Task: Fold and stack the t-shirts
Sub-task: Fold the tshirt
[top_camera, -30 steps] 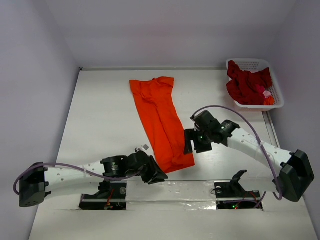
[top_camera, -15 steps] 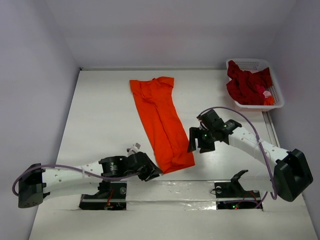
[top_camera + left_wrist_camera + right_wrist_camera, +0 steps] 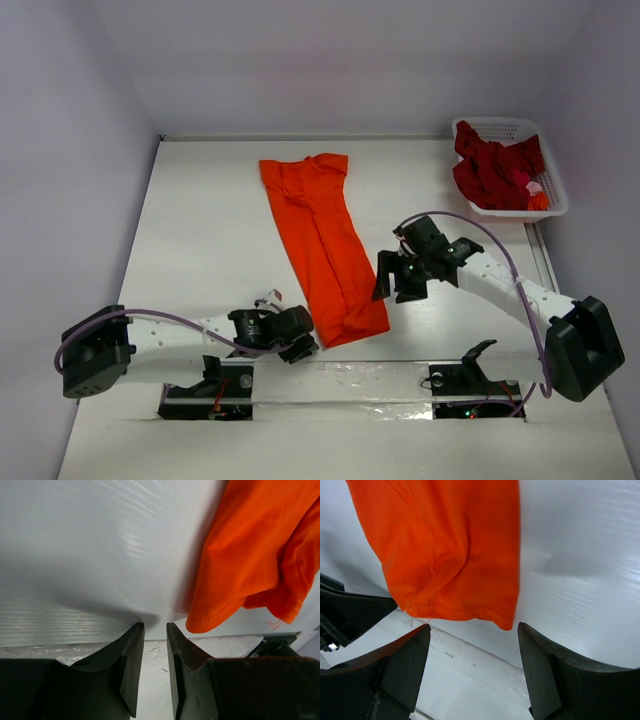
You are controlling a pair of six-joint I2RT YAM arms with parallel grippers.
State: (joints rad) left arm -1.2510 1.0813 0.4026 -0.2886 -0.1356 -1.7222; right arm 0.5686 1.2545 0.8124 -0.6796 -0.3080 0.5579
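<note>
Top external: the orange t-shirt [image 3: 320,245], folded into a long strip, lies centrally, running from 11 to 5 o'clock. The dark red t-shirt [image 3: 495,165] is heaped in the basket [image 3: 500,123] at 2 o'clock. Both the left gripper [image 3: 300,347] and right gripper [image 3: 386,286] flank the strip's near hem, probably to lift its corners.

Left wrist: jaws barely apart and empty, with the hem at 2 o'clock.

Right wrist: jaws wide and empty, straddling the other corner, an alignment hidden from overhead.

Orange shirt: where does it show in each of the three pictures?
Top: the orange shirt is a long strip at the centre.
Left wrist: shirt at upper right.
Right wrist: shirt at upper left and centre.
Shared landmark: its stitched hem.
</note>
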